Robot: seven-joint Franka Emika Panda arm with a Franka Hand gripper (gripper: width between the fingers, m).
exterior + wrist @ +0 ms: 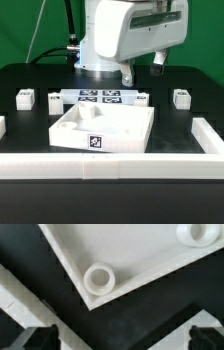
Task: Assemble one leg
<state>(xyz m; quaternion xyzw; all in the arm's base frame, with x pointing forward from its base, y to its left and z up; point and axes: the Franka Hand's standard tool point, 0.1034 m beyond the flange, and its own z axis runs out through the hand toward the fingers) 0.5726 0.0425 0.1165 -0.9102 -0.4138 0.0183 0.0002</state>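
Black table (170, 120), green backdrop (20, 30), and the gripper (120, 339) hangs wide open and empty over bare table beside a corner of the white tray (65, 135), probably scoping it out, while the leg (180, 97) stands untouched at the exterior view's right.

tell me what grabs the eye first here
The large white tray-like part sits mid-table with the white robot arm looming behind it. In the wrist view, a round socket in the tray's corner shows beyond the open end effector. One leg stands at the exterior view's left.
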